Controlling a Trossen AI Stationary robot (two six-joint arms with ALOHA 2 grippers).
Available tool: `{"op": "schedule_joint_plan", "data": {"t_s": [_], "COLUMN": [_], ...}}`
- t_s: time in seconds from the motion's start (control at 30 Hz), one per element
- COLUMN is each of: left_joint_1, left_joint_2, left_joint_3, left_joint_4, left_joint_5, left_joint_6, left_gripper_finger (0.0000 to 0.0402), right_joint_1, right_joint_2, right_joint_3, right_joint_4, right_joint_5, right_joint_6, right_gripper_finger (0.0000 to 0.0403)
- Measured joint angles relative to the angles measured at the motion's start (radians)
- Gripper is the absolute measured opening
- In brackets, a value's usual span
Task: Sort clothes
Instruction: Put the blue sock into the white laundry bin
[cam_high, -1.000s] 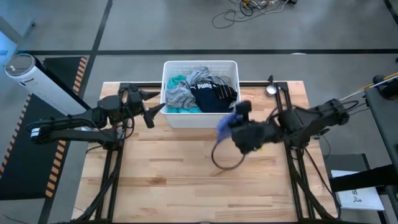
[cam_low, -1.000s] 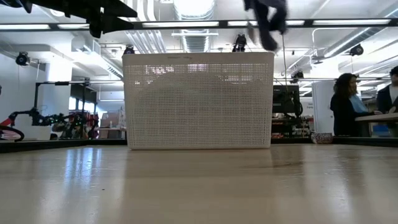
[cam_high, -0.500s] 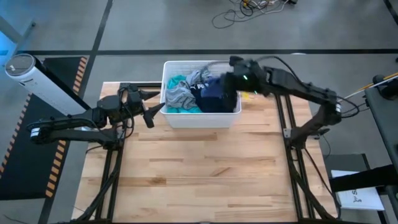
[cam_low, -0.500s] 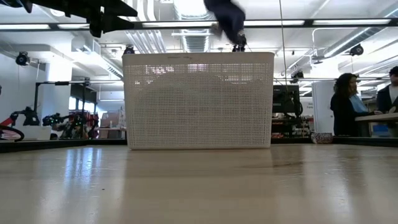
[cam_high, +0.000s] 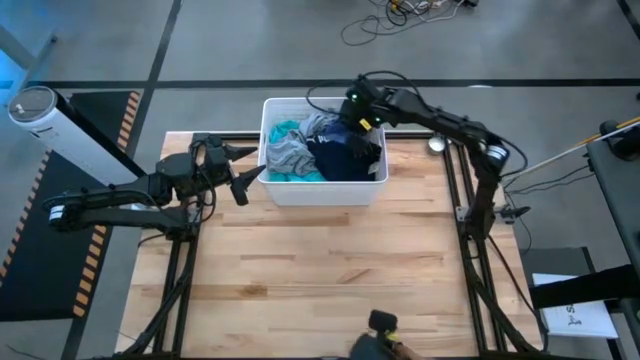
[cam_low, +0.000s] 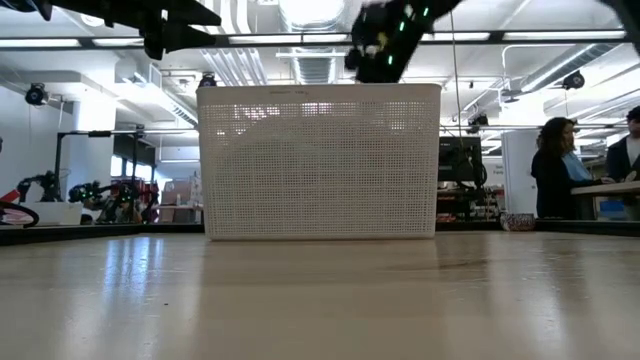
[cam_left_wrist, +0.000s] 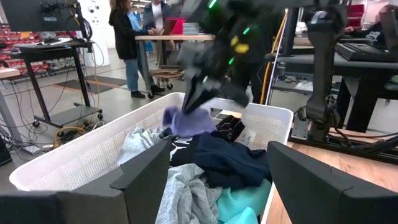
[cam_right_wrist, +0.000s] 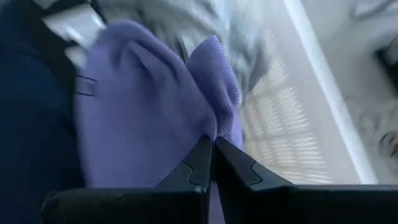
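Just beside the white bin's (cam_high: 274, 191) near-left corner, over the wooden surface (cam_high: 320, 260), I see my left hand (cam_high: 248, 173) hovering with its fingers spread and empty. Inside the bin lie the grey garment (cam_high: 286, 153), teal garment (cam_left_wrist: 239, 208) and navy-black garment (cam_high: 345, 157). Farther back, above the bin's far side, my right hand (cam_left_wrist: 194, 98) is clenched on the small lavender piece (cam_left_wrist: 186, 121), which dangles over the heap.
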Motion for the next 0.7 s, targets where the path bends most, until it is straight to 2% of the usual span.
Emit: {"op": "schedule_joint_plan", "data": {"t_s": [0.13, 0.37, 0.7], "left_joint_1": [0.0, 0.0, 0.0], "left_joint_2": [0.0, 0.0, 0.0], "left_joint_3": [0.0, 0.0, 0.0], "left_joint_4": [0.0, 0.0, 0.0], "left_joint_5": [0.0, 0.0, 0.0], "left_joint_6": [0.0, 0.0, 0.0], "left_gripper_finger": [0.0259, 0.0259, 0.0259], "right_joint_1": [-0.041, -0.047, -0.048], "right_joint_2": [0.095, 0.219, 0.299], "right_joint_3": [0.0, 0.0, 0.0], "right_joint_4": [-0.022, -0.02, -0.031], "right_joint_5": [-0.037, -0.041, -0.034], "right_joint_6": [0.001, 0.0, 0.006], "right_gripper_finger": [0.0, 0.0, 0.0]}}
